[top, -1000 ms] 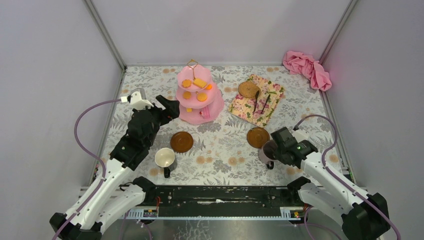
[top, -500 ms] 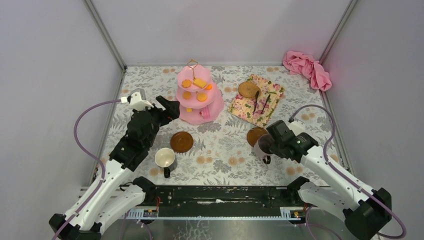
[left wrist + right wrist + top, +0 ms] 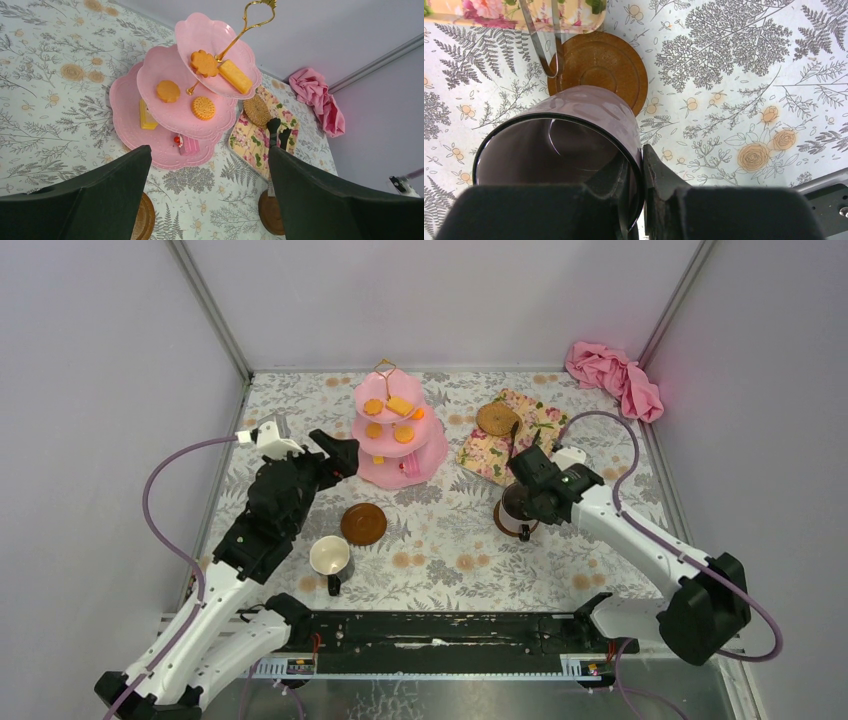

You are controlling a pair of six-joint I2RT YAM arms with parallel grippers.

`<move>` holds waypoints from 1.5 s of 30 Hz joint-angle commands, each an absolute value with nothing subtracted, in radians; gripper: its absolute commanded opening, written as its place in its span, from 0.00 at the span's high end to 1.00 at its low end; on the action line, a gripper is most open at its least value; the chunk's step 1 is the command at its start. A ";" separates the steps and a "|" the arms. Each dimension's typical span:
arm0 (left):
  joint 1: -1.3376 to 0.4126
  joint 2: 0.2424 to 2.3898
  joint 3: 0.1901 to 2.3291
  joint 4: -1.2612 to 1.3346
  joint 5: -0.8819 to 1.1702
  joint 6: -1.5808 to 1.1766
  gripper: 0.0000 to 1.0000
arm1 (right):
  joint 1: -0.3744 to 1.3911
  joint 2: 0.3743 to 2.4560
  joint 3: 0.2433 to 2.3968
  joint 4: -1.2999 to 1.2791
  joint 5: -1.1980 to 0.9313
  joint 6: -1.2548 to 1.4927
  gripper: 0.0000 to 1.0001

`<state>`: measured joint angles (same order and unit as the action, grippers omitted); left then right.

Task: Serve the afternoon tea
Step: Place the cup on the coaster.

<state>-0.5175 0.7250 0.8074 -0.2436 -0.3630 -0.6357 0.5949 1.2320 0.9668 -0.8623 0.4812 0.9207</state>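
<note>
The pink three-tier cake stand (image 3: 400, 435) (image 3: 172, 107) stands at the back centre with orange and yellow biscuits (image 3: 203, 107) on its tiers. My left gripper (image 3: 338, 454) (image 3: 208, 150) hovers open just left of it, holding nothing. A white mug (image 3: 330, 557) stands beside a brown saucer (image 3: 363, 524) (image 3: 144, 220). My right gripper (image 3: 530, 494) (image 3: 642, 172) is shut on the rim of the purple mug (image 3: 513, 510) (image 3: 556, 145), one finger inside and one outside. The mug sits over the near edge of the second saucer (image 3: 599, 62) (image 3: 272, 212); contact is unclear.
A floral tray (image 3: 515, 440) at the back right carries a round woven coaster (image 3: 496, 418) and slim black-tipped silver tongs (image 3: 522, 445) (image 3: 541, 45), close behind the right saucer. A crumpled pink cloth (image 3: 615, 375) lies in the far right corner. Walls enclose three sides.
My right arm has carried the purple mug left and away from the near edge, to over the right saucer. The left arm has stayed where it was.
</note>
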 commanded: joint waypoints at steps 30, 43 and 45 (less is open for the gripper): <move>-0.525 0.715 0.839 -0.243 -0.356 -0.594 0.05 | 0.450 1.383 0.978 -0.706 0.422 0.765 1.00; -0.525 0.726 0.833 -0.235 -0.356 -0.594 0.05 | 0.431 1.452 0.972 -0.644 0.385 0.746 1.00; -0.524 0.726 0.831 -0.235 -0.357 -0.592 0.05 | 0.431 1.463 0.977 -0.642 0.381 0.744 1.00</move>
<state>-0.5175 0.7273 0.8097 -0.2455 -0.3618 -0.6109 0.4362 1.4551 0.9543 -0.6853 0.3973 0.7547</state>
